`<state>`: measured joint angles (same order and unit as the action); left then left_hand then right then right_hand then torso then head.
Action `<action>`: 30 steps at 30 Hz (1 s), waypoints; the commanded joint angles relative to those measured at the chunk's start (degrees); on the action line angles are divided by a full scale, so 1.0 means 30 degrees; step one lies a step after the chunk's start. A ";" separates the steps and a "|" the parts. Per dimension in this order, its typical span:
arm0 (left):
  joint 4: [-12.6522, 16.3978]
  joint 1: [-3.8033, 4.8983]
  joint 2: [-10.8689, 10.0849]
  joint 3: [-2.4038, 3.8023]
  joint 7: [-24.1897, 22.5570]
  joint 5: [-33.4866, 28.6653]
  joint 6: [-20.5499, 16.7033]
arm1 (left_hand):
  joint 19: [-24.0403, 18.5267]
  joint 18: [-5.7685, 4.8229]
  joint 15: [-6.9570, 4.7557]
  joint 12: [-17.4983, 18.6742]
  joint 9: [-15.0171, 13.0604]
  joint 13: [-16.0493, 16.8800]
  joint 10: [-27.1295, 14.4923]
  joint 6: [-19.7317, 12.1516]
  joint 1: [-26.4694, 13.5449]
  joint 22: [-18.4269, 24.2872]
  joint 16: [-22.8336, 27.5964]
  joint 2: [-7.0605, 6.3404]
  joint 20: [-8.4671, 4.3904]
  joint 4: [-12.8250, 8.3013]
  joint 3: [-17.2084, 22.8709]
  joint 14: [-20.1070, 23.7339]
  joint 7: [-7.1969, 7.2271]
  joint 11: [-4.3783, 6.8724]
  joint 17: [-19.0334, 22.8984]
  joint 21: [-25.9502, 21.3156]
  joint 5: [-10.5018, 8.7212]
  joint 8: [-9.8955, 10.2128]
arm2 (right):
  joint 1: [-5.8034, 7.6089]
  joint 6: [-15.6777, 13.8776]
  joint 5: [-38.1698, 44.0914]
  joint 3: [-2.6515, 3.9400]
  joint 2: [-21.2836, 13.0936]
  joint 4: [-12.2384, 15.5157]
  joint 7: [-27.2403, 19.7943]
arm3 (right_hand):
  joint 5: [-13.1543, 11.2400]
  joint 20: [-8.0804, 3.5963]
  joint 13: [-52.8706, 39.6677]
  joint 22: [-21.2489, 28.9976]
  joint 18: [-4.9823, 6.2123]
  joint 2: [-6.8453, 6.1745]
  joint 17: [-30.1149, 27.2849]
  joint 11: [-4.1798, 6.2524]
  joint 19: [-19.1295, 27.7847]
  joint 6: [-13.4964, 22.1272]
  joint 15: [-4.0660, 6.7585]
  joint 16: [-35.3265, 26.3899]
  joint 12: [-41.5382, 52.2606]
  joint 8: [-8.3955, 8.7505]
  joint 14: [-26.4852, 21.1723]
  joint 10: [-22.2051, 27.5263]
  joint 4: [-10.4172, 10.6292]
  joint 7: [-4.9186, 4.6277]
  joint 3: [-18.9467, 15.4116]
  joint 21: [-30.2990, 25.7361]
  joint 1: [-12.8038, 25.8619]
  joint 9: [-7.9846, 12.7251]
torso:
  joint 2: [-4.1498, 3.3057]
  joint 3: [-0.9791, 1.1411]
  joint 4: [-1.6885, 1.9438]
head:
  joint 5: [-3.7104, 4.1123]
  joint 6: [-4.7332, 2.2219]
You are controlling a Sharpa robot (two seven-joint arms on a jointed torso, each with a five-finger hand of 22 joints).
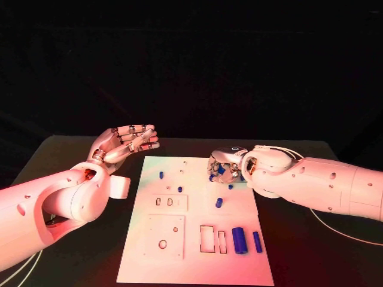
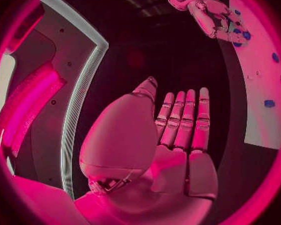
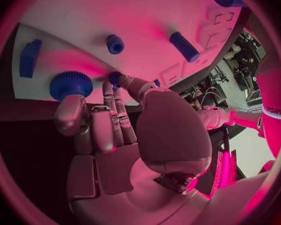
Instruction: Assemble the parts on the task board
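Observation:
The white task board [image 1: 195, 263] lies mid-table. My right hand [image 1: 224, 167] reaches down onto its far right part; in the right wrist view the thumb and a finger meet around a small blue part [image 3: 115, 77] standing on the board, beside a round blue knob [image 3: 70, 84]. A blue peg [image 3: 115, 44], a blue cylinder [image 3: 184, 46] and a blue block [image 3: 29, 57] lie around them. My left hand [image 1: 127, 143] is raised off the board's far left corner, fingers straight and holding nothing. A thick blue cylinder [image 1: 239, 239] and a thin one [image 1: 257, 241] lie near the board's front right.
More small blue parts [image 1: 161, 175] [image 1: 218, 202] sit mid-board. Two white plates [image 1: 168, 202] [image 1: 164, 236] and rectangular cutouts [image 1: 213, 239] occupy the board's near half. A white cable [image 1: 347, 233] runs on the black table by my right arm.

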<state>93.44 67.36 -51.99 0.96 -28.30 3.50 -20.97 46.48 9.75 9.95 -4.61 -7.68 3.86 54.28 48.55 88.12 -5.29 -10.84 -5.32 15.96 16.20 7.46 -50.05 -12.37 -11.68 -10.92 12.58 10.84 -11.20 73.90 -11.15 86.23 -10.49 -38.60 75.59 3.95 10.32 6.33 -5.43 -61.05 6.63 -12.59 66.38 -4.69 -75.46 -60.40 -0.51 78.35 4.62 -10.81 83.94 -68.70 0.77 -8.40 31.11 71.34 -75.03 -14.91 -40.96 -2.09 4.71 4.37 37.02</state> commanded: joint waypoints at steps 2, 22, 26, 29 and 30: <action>0.0028 0.0038 0.0017 0.0023 -0.0047 -0.0080 0.0373 | 0.0067 0.0210 0.0017 0.0110 0.0018 -0.0014 0.0046 0.0076 0.0127 0.0029 0.0100 -0.0033 0.0086 -0.0022 0.0128 0.0134 -0.0628 -0.0019 -0.0017 0.0083 -0.0093 0.0022 | -0.0070 -0.0130 0.0081 -0.0027 0.0055 -0.0002 0.0073 | 0.0003 -0.0080 -0.0081 -0.0189 -0.0318 0.0315 0.0049 0.0055 -0.0132 -0.0292 0.0166 0.0137 0.0229 -0.0217 0.0688 -0.0403 0.0037 0.0064 0.0238 0.0202 -0.0028 -0.0144 | 0.0014 -0.0012 0.0006 | 0.0012 0.0036; 0.0004 0.0058 -0.0010 0.0023 -0.0002 -0.0081 0.0413 | 0.0052 0.0211 0.0022 0.0122 0.0017 -0.0009 0.0071 0.0091 0.0165 0.0042 0.0131 -0.0020 0.0089 -0.0036 0.0165 0.0156 -0.0627 -0.0020 -0.0034 0.0074 -0.0092 0.0017 | -0.0072 -0.3588 0.0315 -0.0018 0.0335 0.0063 0.1273 | -0.0127 -0.0332 -0.0386 -0.0776 -0.0372 0.0920 0.0053 0.0325 -0.0164 -0.0622 0.0412 0.0380 0.0396 -0.1169 0.0663 -0.1103 -0.0458 0.0267 0.1391 0.0566 -0.0510 -0.1065 | 0.0023 -0.0011 0.0034 | -0.0023 -0.0020; -0.0001 0.0059 -0.0013 0.0023 -0.0004 -0.0081 0.0417 | 0.0052 0.0211 0.0022 0.0122 0.0017 -0.0009 0.0071 0.0091 0.0165 0.0042 0.0131 -0.0020 0.0089 -0.0036 0.0165 0.0156 -0.0627 -0.0020 -0.0034 0.0074 -0.0092 0.0017 | -0.0042 -0.4132 0.0326 -0.0008 0.0481 0.0174 0.1412 | -0.0054 -0.0333 -0.0396 -0.0776 -0.0369 0.0923 0.0052 0.0319 -0.0150 -0.0603 0.0410 0.0390 0.0388 -0.1203 0.0662 -0.1111 -0.0465 0.0261 0.1429 0.0565 -0.0473 -0.1113 | 0.0030 -0.0022 0.0037 | -0.0033 -0.0064; -0.0003 0.0060 -0.0001 0.0023 -0.0004 -0.0081 0.0425 | 0.0052 0.0211 0.0022 0.0122 0.0017 -0.0009 0.0071 0.0091 0.0165 0.0042 0.0131 -0.0020 0.0089 -0.0036 0.0165 0.0156 -0.0627 -0.0020 -0.0034 0.0074 -0.0092 0.0017 | -0.0015 -0.4563 0.0345 0.0001 0.0755 0.0113 0.1545 | -0.0053 -0.0333 -0.0398 -0.0785 -0.0371 0.0922 0.0064 0.0316 -0.0152 -0.0598 0.0408 0.0398 0.0387 -0.1212 0.0665 -0.1114 -0.0458 0.0258 0.1431 0.0570 -0.0451 -0.1125 | 0.0024 -0.0025 0.0046 | -0.0045 -0.0107; -0.0005 0.0060 0.0003 0.0023 -0.0005 -0.0081 0.0429 | 0.0052 0.0211 0.0022 0.0122 0.0017 -0.0009 0.0071 0.0091 0.0165 0.0042 0.0131 -0.0020 0.0089 -0.0036 0.0165 0.0156 -0.0627 -0.0020 -0.0034 0.0074 -0.0092 0.0017 | -0.0008 -0.4707 0.0356 0.0005 0.0893 0.0032 0.1586 | -0.0053 -0.0333 -0.0398 -0.0785 -0.0371 0.0922 0.0064 0.0316 -0.0152 -0.0598 0.0408 0.0398 0.0387 -0.1212 0.0665 -0.1114 -0.0458 0.0258 0.1431 0.0570 -0.0451 -0.1125 | 0.0023 -0.0023 0.0047 | -0.0052 -0.0110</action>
<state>93.35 67.45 -52.06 0.96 -28.02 3.46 -20.73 46.48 9.74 9.95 -4.62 -7.67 3.86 54.27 48.55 88.12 -5.24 -10.85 -5.32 15.96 16.04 7.61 -50.05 -12.37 -11.67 -10.97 12.58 10.84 -11.20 73.83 -22.02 86.37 -10.50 -36.25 75.80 7.68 9.99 5.75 -6.53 -63.36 6.63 -10.33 66.57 -3.68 -76.04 -62.01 0.23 79.24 5.62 -14.13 84.03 -71.55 -0.64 -7.58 35.05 72.67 -76.40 -18.25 -40.87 -2.15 4.83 4.24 36.76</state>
